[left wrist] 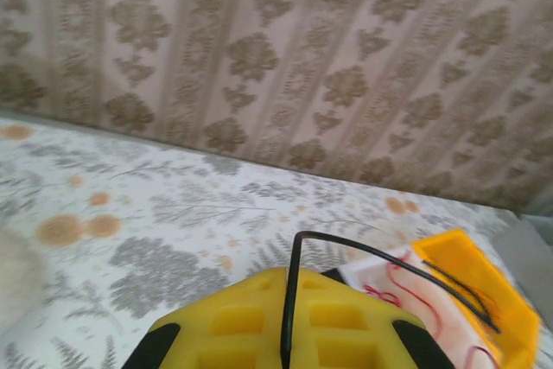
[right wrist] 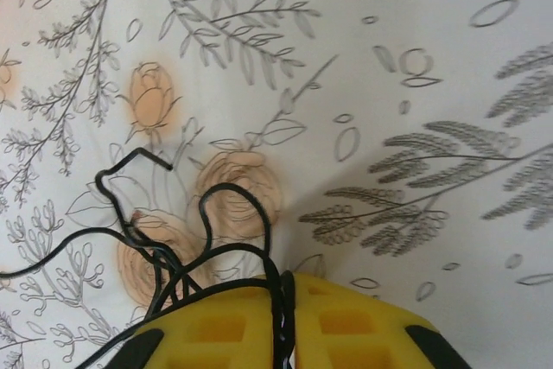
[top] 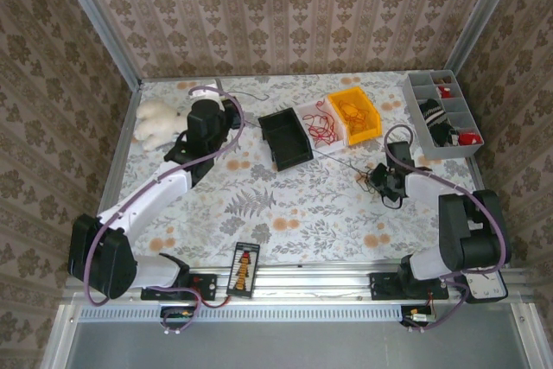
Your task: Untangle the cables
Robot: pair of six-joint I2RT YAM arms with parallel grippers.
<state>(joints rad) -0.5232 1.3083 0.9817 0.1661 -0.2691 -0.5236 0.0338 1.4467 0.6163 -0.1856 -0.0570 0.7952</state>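
Near the front rail lies a small black board (top: 244, 270); farther in, the right gripper (right wrist: 285, 291) is slightly open around looping dark cables (right wrist: 207, 239) over the flowered table (top: 285, 213); beyond sit a black bin (top: 285, 140), a white bin (top: 304, 111) holding red cables (top: 321, 130), and a yellow bin (top: 354, 116); the left gripper (left wrist: 291, 293), closed, pinches a black cable (left wrist: 294, 252); that cable's far end blurs over the yellow bin.

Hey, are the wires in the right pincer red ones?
No, the black wires run straight into the gap of the slightly open right pincer, and none of those strands is red.
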